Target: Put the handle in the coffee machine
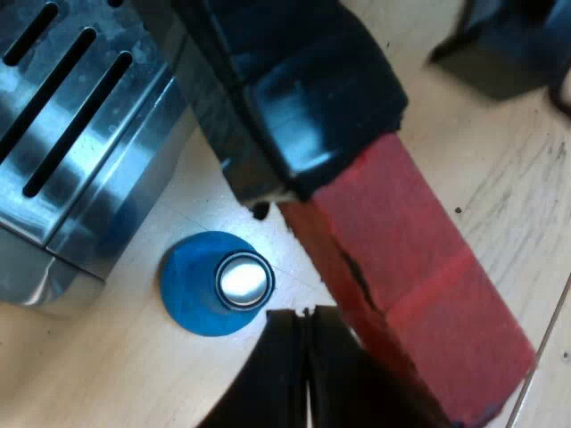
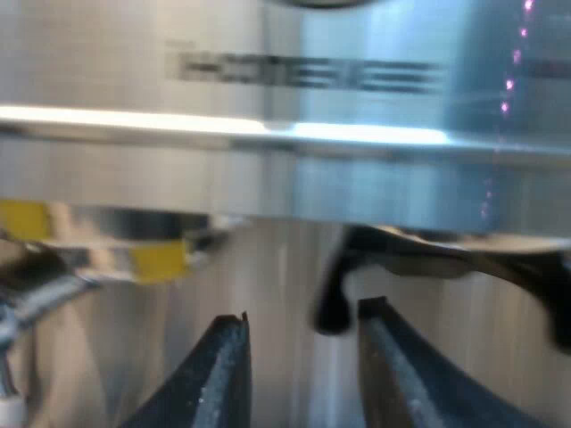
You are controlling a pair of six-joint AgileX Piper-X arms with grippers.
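Although dark lettering runs across the espresso machine [image 2: 294, 71], it cannot be read; two yellow patches [image 2: 156, 259] sit below it. One holder handle [image 1: 303, 98], dark with a red end [image 1: 410, 285], lies over the table [image 1: 500, 196] beside the machine's slotted tray [image 1: 80, 134]; its metal head is cut off. One blue tamper [image 1: 219, 283] stands at 10 o'clock from the left gripper [image 1: 308, 312], whose fingers meet tip to tip, clasping nothing. On the right gripper [image 2: 302, 310] the fingers stand parted, empty.
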